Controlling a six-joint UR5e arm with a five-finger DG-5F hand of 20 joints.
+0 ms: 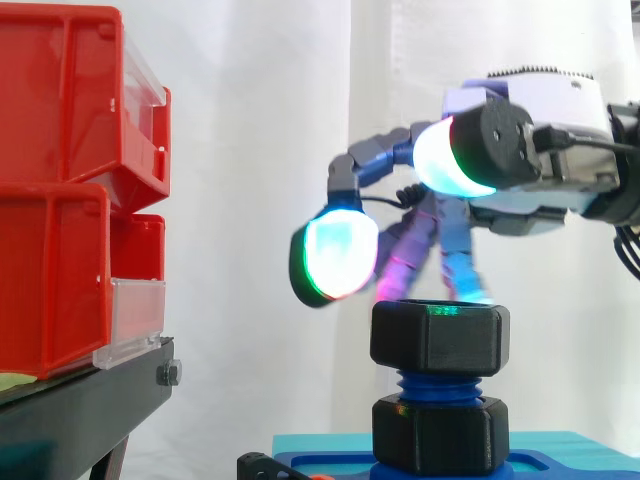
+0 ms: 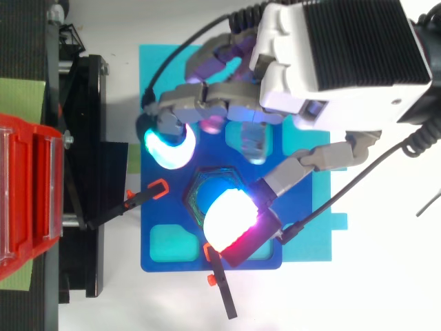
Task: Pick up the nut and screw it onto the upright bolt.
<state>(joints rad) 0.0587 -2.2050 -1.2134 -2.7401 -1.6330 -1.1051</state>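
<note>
Black hex nut (image 1: 440, 337) sits threaded atop the upright blue bolt (image 1: 437, 386).

red bins (image 1: 50, 280) on black stand (image 1: 80, 405)

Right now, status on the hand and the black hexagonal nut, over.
Hand open, fingers spread just above. Black hexagonal nut sits on upright blue threaded bolt, not gripped. Nothing between them.

Bright, even light washes the white curtain (image 1: 250, 150). The hand's (image 2: 344, 48) glowing fingertips (image 1: 340, 255) glare white and tint the nut's (image 1: 440, 338) top green.
</note>
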